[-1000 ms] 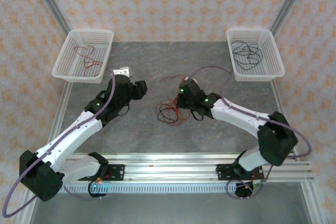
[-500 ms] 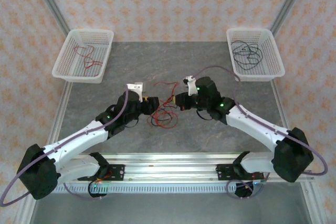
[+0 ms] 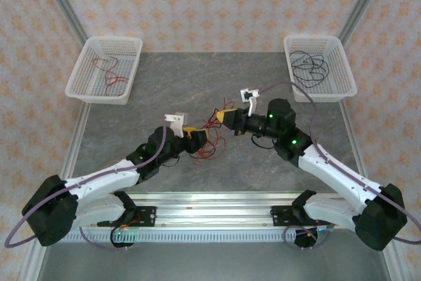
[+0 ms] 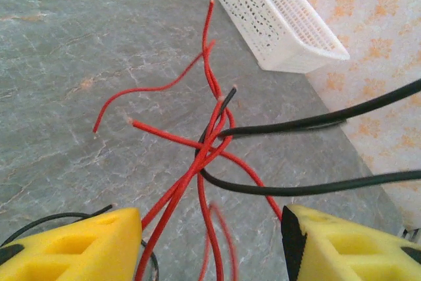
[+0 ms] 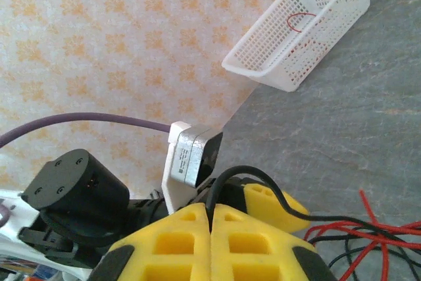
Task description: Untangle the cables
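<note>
Right gripper pinches half-hidden black cable.

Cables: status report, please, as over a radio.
Right end effector shut on black cable. Left end effector open around red strands. Tangle knotted mid-table; baskets apart.

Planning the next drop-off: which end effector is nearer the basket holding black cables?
Right. The right end effector, shut on a black cable, sits left of and in front of that basket; the left end effector lies even farther left and forward.
</note>
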